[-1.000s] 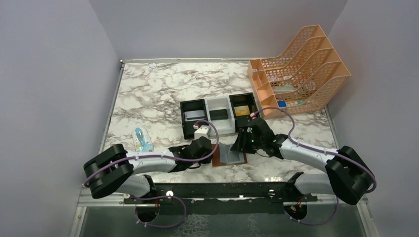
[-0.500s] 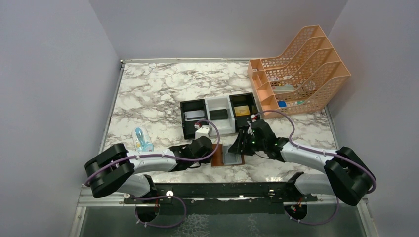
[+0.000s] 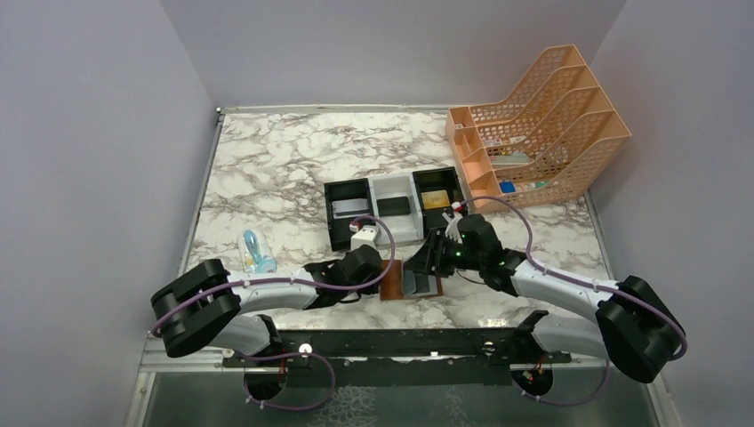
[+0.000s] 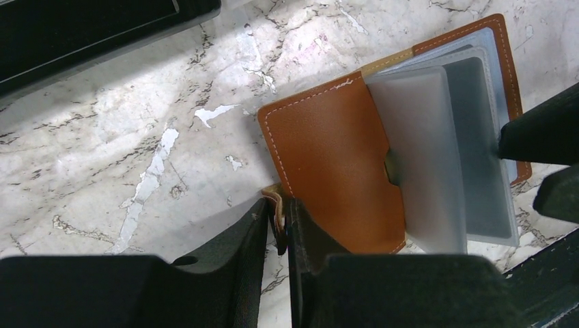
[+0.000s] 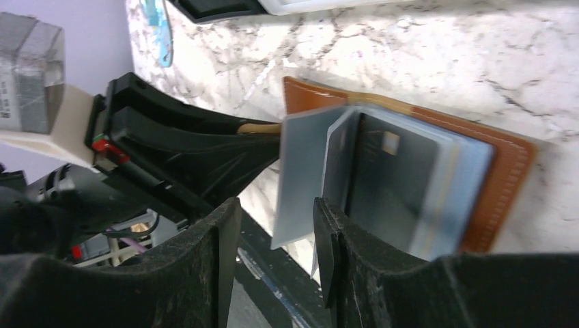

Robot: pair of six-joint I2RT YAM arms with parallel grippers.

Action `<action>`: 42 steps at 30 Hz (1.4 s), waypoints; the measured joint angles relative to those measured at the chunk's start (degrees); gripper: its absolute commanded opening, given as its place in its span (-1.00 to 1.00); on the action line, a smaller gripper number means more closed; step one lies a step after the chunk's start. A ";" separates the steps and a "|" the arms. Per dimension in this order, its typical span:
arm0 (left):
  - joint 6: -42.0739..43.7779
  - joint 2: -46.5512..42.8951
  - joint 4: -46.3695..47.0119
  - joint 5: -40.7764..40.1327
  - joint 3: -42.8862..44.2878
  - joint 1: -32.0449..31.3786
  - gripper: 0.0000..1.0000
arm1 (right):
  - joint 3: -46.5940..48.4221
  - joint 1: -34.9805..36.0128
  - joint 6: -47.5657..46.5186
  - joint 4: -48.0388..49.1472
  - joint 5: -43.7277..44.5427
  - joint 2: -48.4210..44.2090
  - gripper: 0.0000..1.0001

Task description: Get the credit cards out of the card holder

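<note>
Your card holder (image 3: 389,281) lies open, spread left-right, lower centre; low left gripper (image 4: 278,205) pinches its snap tab (image 4: 276,198), right gripper (image 5: 276,205) gapes astride a sleeve (image 5: 300,164).

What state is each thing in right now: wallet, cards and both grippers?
card holder, open flat on the table, clear sleeves fanned up.
dark grey card, inside a sleeve, not yet out.
left gripper, shut on the card holder's snap tab.
right gripper, open, straddling one sleeve's edge.
</note>
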 measured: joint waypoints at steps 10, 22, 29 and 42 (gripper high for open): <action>-0.02 0.00 0.04 1.51 0.02 0.00 -0.63 | 0.04 0.37 1.36 6.64 -6.60 5.27 -0.12; -0.31 -2.34 -1.29 1.70 0.00 0.00 -0.38 | 2.29 0.37 0.02 8.26 -10.73 12.41 -0.10; -1.09 -8.59 -3.89 1.31 0.02 0.00 -0.18 | 5.75 0.44 -3.72 6.01 -10.80 17.22 -0.18; -0.85 -12.50 -8.11 0.22 1.57 0.00 0.10 | 6.69 0.46 -7.30 -0.42 -4.09 9.75 -0.09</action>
